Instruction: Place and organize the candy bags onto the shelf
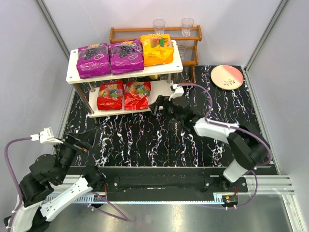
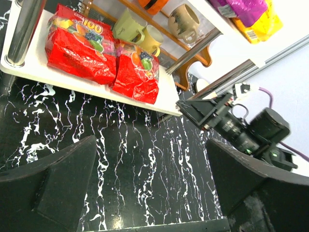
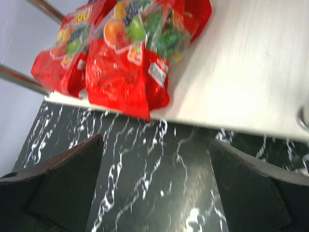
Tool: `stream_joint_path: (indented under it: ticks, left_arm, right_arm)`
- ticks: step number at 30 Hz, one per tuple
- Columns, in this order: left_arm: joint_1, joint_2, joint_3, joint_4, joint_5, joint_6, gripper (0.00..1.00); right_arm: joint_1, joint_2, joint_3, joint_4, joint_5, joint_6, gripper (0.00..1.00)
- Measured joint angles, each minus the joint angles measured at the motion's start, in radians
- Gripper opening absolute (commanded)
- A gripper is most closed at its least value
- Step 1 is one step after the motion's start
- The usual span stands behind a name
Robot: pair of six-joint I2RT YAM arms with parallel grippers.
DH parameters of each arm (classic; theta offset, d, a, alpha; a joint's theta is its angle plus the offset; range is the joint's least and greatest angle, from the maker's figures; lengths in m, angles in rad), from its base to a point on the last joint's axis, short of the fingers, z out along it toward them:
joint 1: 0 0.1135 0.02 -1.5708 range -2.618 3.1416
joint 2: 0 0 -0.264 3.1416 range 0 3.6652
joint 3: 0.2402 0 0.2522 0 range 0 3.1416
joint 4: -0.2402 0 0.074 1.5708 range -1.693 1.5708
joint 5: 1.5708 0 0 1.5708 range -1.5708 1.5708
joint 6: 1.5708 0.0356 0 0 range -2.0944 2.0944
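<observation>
The white two-tier shelf stands at the back. On its top board lie two purple candy bags and an orange bag. On its lower board lie two red bags, also in the left wrist view and the right wrist view. My right gripper is open and empty, just right of the red bags, in front of the lower board. My left gripper is open and empty near the front left.
A brown wooden rack with clear glasses stands behind the shelf; mugs sit on it. A pink-and-cream plate lies at the back right. The table is black marble. Grey walls close in both sides.
</observation>
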Motion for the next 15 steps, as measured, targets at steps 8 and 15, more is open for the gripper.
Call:
stream_joint_path:
  ticks: [8,15]
  left_arm:
    - [0.000,0.064,-0.061,0.043,0.005,-0.002,0.99]
    - [0.000,0.192,-0.062,0.052,0.006,-0.003,0.99]
  right_arm:
    - [0.077,-0.381,-0.235,-0.208,0.052,0.006,1.00]
    - [0.080,-0.804,-0.339,-0.480,0.254,0.011,1.00]
